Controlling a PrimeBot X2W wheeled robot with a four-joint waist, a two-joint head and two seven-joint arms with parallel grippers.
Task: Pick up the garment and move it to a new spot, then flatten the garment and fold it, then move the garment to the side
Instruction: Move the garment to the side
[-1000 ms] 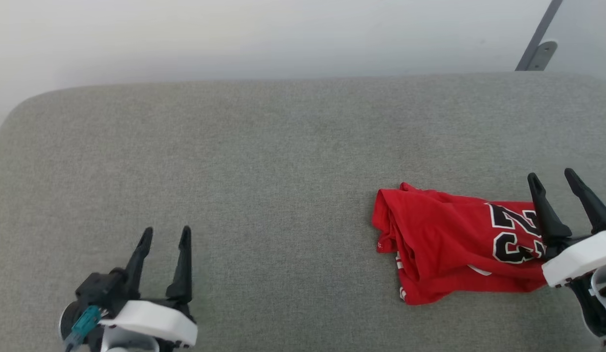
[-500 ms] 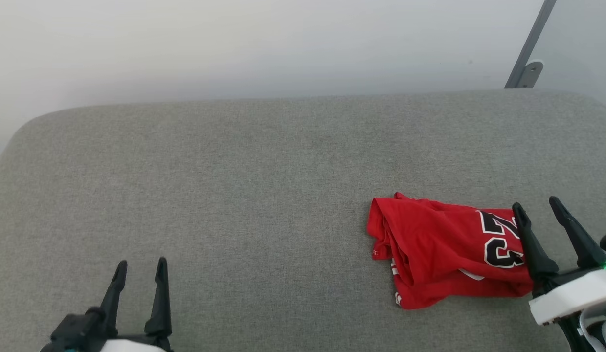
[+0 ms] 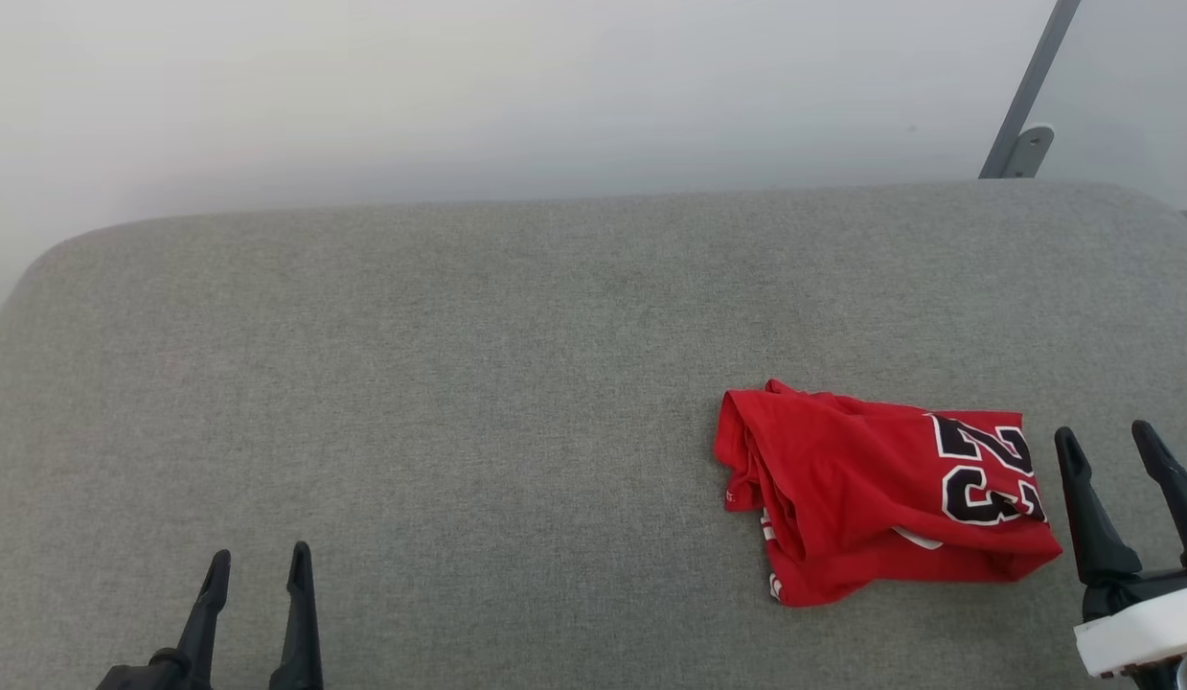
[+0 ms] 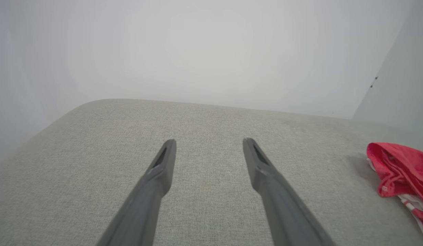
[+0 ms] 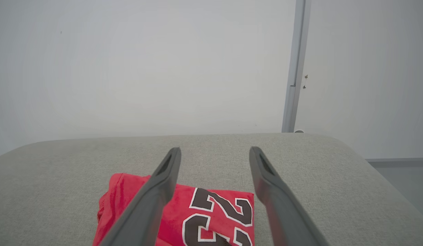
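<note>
The left claw [image 3: 258, 556] hung low at the near left over bare cloth, its fingers spread wide and holding nothing. Well to its right the garment [image 3: 871, 498] lay on the counter [image 3: 459, 383] as a loose red bundle, folded over on itself, black white-edged numerals facing up and a little striped trim showing at its near left edge. Just beside its right end stood the right claw [image 3: 1104, 433], equally wide and empty. The garment still looked crumpled and not yet flattened or folded, so the next move was probably to bring that claw down onto the bundle's right end and grip it. The counter was padded, covered in grey weave, with rounded corners; behind it rose a plain pale wall [image 3: 459, 96], with a slanting grey post [image 3: 1029, 96] at the far right.
</note>
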